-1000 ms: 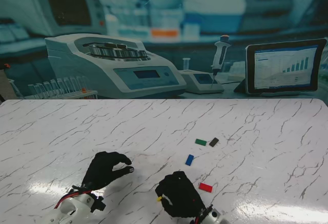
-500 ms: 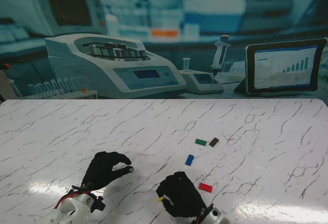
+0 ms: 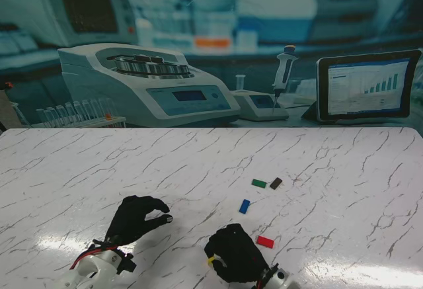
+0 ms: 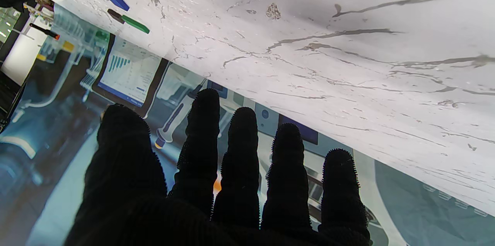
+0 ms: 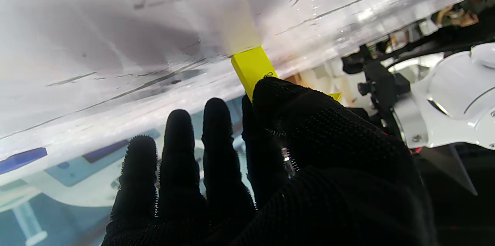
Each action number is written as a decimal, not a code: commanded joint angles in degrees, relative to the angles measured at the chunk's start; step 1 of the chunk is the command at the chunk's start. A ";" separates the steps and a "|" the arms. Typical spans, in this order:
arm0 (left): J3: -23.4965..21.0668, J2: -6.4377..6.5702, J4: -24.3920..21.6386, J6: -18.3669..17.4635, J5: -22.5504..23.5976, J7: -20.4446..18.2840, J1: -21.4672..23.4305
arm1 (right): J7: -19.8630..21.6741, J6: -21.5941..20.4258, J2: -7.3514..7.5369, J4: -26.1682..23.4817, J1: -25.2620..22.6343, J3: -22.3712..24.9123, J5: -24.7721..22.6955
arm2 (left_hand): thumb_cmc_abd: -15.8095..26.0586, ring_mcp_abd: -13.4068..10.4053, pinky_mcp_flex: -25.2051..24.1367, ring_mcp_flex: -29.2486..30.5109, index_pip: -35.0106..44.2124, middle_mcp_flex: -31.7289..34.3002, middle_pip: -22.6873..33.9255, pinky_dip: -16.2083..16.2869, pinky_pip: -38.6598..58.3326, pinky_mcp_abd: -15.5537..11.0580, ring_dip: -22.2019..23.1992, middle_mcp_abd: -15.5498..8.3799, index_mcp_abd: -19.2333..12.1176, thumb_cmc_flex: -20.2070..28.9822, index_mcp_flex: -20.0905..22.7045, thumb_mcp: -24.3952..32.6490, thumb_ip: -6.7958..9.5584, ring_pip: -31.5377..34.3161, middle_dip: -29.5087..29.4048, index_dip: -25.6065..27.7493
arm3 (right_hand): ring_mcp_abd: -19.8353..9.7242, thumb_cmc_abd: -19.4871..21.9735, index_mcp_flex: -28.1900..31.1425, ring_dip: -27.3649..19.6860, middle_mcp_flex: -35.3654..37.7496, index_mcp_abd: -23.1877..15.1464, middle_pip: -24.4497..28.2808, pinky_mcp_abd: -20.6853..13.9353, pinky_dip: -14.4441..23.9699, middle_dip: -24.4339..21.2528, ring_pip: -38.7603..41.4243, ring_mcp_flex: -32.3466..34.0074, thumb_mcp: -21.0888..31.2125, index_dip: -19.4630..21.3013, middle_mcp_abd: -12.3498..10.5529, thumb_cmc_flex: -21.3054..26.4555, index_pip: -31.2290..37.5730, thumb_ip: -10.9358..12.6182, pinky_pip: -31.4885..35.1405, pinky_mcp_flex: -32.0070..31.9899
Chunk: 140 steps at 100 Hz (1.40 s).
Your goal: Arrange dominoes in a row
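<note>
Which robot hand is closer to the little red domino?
Right. The right robot hand sits just beside the red domino, on its left. The left robot hand is much farther left.

Four dominoes on table (image 3: 344, 170): two (image 3: 259, 184) (image 3: 275, 183) side by side farthest from me; one (image 3: 244, 206) nearer, slightly left; one (image 3: 265, 241) nearest, just right of right hand (image 3: 232, 252).

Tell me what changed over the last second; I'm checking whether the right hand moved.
The right hand, pinching the yellow domino, slid slightly toward me and to the right. The left hand and the red, blue, green and dark dominoes stayed put.
</note>
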 commanded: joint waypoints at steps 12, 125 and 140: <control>0.14 -0.27 -0.07 -1.02 -0.29 -0.61 0.30 | 1.04 -0.82 0.05 -0.19 -0.84 0.32 0.13 | -0.59 -1.49 -0.82 -0.89 0.71 0.56 -0.41 0.08 -0.38 1.51 -0.26 -1.18 -2.02 -0.68 0.43 0.12 1.24 -1.08 0.52 0.14 | 1.31 -0.96 -2.21 -1.14 -2.14 1.11 -2.05 6.63 -0.75 -2.67 -1.49 -2.59 -0.74 -1.58 1.14 -1.34 -0.98 -2.72 -1.58 -1.25; 0.28 -0.26 0.32 -1.30 -0.51 -0.78 -0.09 | 0.46 1.89 -0.30 -0.82 -0.05 -0.75 0.43 | -0.38 -1.57 -0.80 -0.88 0.77 0.57 -0.41 0.12 -0.30 1.47 -0.23 -1.10 -1.89 -0.70 0.53 0.12 1.23 -1.01 0.52 0.12 | 1.21 2.11 2.86 -1.34 -0.54 3.17 -5.28 7.21 -0.52 -6.36 -1.91 -2.11 -3.35 -0.03 1.28 -4.62 2.40 -5.86 -2.97 -0.84; 0.26 -0.26 0.32 -1.26 -0.49 -0.76 -0.07 | 0.77 2.19 -0.29 -0.97 0.00 -0.81 0.48 | -0.36 -1.51 -0.77 -0.90 0.82 0.62 -0.34 0.12 -0.30 1.48 -0.23 -1.17 -1.94 -0.69 0.47 0.11 1.23 -1.01 0.53 0.13 | 1.22 1.89 2.79 -1.32 -0.51 2.91 -5.24 7.17 -0.45 -6.40 -1.90 -2.07 -3.11 -0.06 1.36 -4.66 2.33 -5.91 -3.02 -0.76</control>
